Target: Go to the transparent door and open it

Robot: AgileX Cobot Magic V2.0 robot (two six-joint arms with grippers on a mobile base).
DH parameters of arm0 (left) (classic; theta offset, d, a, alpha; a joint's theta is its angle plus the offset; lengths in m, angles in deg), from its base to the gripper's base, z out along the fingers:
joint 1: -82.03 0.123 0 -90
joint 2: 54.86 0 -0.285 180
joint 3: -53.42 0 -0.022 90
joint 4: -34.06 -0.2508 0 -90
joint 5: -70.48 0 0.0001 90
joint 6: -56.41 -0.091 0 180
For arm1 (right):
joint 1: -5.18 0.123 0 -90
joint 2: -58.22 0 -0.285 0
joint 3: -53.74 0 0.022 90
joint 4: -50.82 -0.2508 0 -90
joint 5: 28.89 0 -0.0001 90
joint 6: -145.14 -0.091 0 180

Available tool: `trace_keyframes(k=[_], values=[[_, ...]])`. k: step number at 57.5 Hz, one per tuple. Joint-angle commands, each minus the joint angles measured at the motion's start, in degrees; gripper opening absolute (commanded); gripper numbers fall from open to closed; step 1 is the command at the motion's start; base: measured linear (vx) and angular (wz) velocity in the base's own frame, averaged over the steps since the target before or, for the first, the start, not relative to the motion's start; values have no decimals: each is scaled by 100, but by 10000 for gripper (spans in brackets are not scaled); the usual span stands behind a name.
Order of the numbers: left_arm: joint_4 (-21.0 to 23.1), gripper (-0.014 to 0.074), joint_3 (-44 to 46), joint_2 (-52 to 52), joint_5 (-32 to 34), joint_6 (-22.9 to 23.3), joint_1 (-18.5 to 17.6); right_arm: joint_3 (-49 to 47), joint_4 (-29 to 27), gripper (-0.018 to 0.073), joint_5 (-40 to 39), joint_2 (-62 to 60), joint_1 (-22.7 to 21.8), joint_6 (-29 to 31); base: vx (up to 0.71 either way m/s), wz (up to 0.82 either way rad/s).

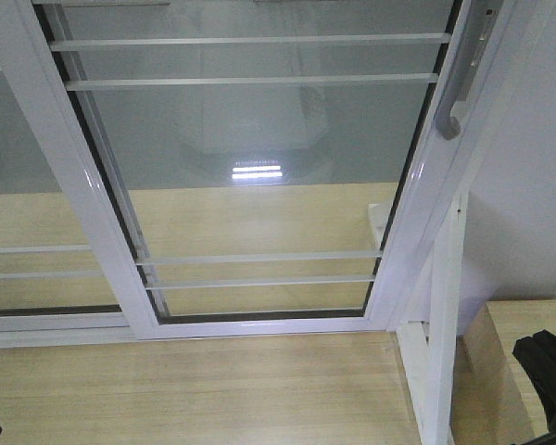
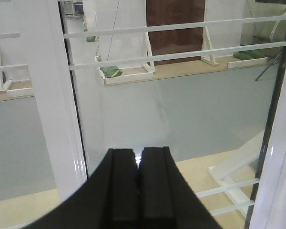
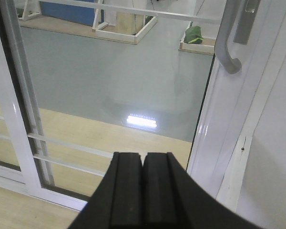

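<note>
The transparent door [image 1: 259,139] has a glossy white frame and thin white bars over clear glass; its handle [image 1: 461,88] is grey. The floor [image 1: 195,389] before it is pale wood with fine grain lines, and behind the glass it is pale wood, then plain grey farther back. The left gripper [image 2: 138,155] and the right gripper [image 3: 143,157] are black.

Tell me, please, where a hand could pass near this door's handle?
Bare wood floor lies open before the transparent door. A gap shows between the grey handle and its stile. It is crowded right of the stile, where a white post and wall close in.
</note>
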Motion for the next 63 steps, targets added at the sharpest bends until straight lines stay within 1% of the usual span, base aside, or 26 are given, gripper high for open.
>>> trace_keyframes(k=[1,63], values=[[17,-6,-53,-86,508,38,-21,27,22,-6,-455,-70,-19,56,4,0],[17,-6,-53,-86,513,38,-21,27,22,-6,-452,-70,-19,56,3,0]])
